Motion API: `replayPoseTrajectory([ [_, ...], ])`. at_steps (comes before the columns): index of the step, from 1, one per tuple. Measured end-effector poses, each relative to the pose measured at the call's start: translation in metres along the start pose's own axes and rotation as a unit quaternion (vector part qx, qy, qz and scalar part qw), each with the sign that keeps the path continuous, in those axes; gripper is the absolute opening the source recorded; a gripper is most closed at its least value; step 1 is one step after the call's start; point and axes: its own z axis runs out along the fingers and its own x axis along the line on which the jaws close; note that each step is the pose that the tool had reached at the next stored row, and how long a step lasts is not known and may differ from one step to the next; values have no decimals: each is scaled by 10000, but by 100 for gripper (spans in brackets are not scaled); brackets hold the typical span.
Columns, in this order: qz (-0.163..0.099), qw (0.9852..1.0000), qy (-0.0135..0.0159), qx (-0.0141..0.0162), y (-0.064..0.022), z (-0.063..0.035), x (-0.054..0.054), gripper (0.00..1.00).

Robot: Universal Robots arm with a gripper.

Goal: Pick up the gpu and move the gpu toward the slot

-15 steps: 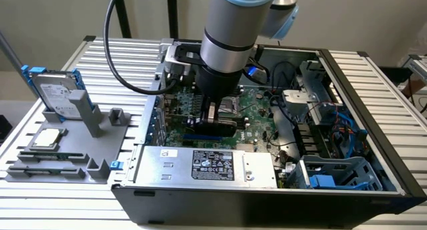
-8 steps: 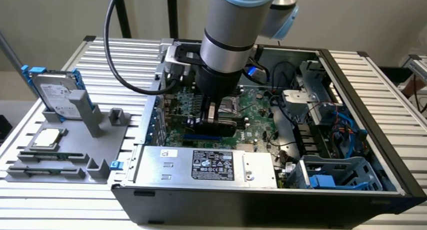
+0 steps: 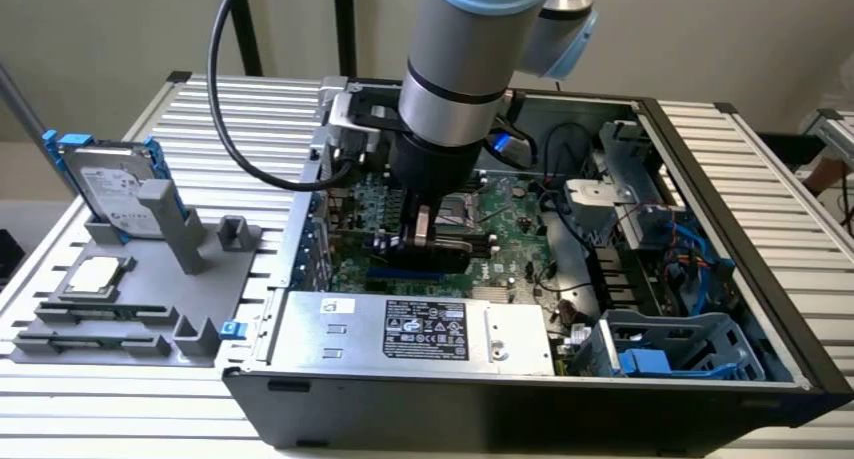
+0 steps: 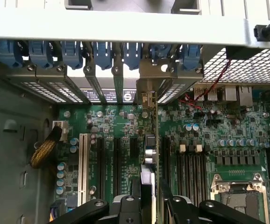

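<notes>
The end effector (image 4: 149, 198) is clamped on the gpu (image 4: 151, 135), held edge-on over the motherboard. Pickup looks done. In the exterior view the slot (image 3: 403, 275) lies just at its 6 o'clock; seating unclear.

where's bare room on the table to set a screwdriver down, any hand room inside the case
Bare table slats behind the grey fixture, up to the case wall, and past the case at the exterior view's right. Inside is crowded: the jaws hold the gpu over the motherboard, cables alongside.
</notes>
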Motion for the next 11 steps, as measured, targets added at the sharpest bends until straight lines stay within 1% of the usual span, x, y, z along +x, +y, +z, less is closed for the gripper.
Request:
replayPoseTrajectory([
  [11,-4,10000,1,-1,4,51,3,26],
])
